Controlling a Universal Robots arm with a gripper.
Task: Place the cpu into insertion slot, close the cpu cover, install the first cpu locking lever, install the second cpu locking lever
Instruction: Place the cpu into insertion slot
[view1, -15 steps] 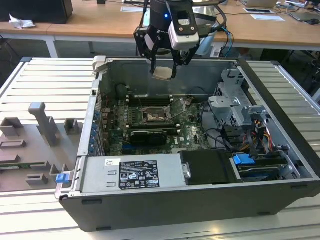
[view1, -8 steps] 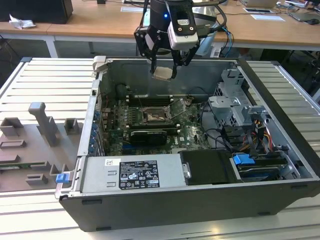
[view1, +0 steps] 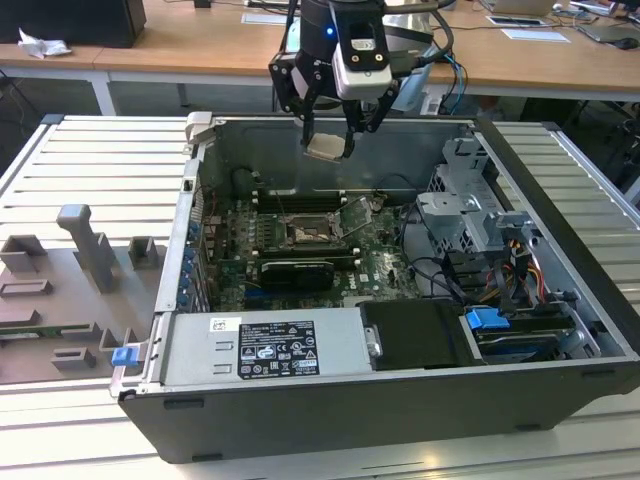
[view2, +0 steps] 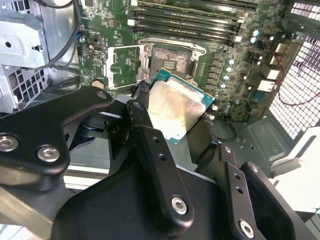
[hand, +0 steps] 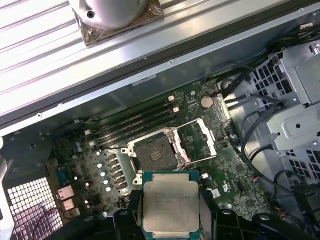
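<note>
Claw (view1: 328, 146) clamps cpu (hand: 171, 205) by its edges, level, well above uncovered slot (hand: 156, 152), keeping its face parallel for seating.

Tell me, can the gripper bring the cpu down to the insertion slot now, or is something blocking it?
Probably yes. The gripper holds the cpu above the motherboard, the cpu cover is swung open, and nothing lies over the insertion slot.

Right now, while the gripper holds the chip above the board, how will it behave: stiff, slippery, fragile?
The chip looks thin and flat, so probably stiff and light. Its smooth metal face may slide in the gripper, which pinches only its edges. Its thin green rim likely damages easily.
</note>
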